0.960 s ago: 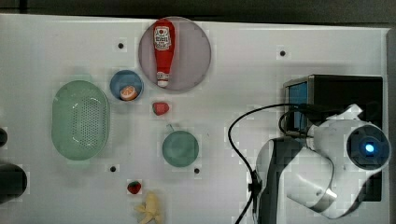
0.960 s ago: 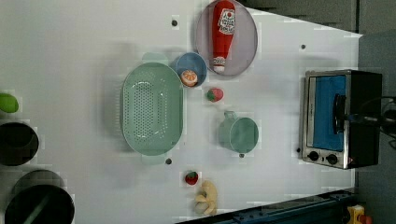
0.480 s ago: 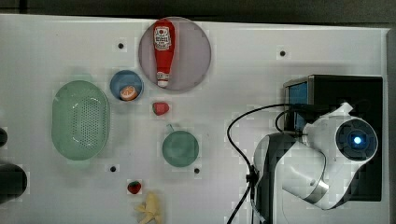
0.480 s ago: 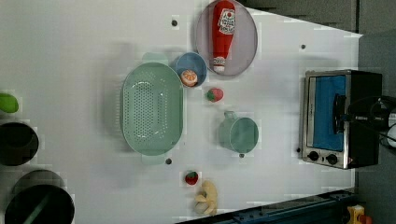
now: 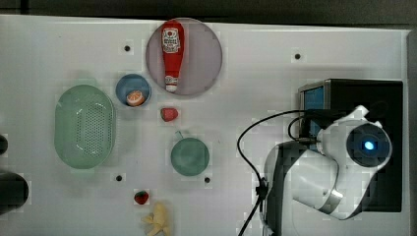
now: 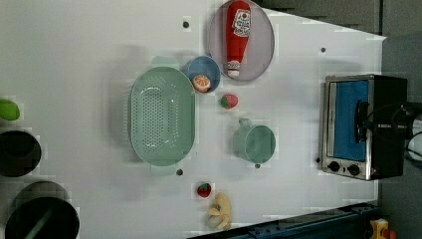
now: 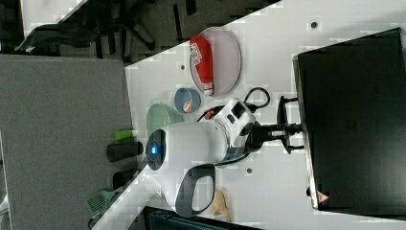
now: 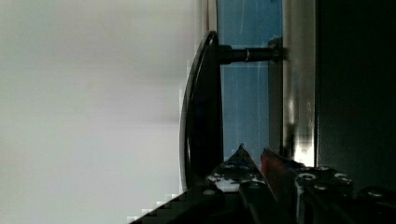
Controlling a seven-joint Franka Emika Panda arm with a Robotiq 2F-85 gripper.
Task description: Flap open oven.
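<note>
The oven [image 5: 366,96] is a black box with a silver front frame and a blue glass door [image 6: 351,119], standing at the top view's right. Its door looks closed, and two black knobs [image 6: 343,168] sit below the glass. In the wrist view the black bar handle [image 8: 201,116] stands off the glass on a post. My gripper [image 8: 252,156] is down at this handle, on the glass side of the bar. Its fingertips [image 8: 236,165] stand close together with a thin gap and nothing between them. The white arm [image 5: 324,182] hangs over the oven's front.
A ketchup bottle [image 5: 172,51] lies on a purple plate [image 5: 206,59]. A blue bowl [image 5: 133,91], a green colander [image 5: 84,125], a teal mug [image 5: 190,156], two strawberries [image 5: 168,114] and a yellow toy [image 5: 158,220] sit in the top view's left half. A black cable [image 5: 251,147] loops beside the arm.
The arm's wrist has shifted a little toward the top view's left and slightly up. The oven door looks the same as before.
</note>
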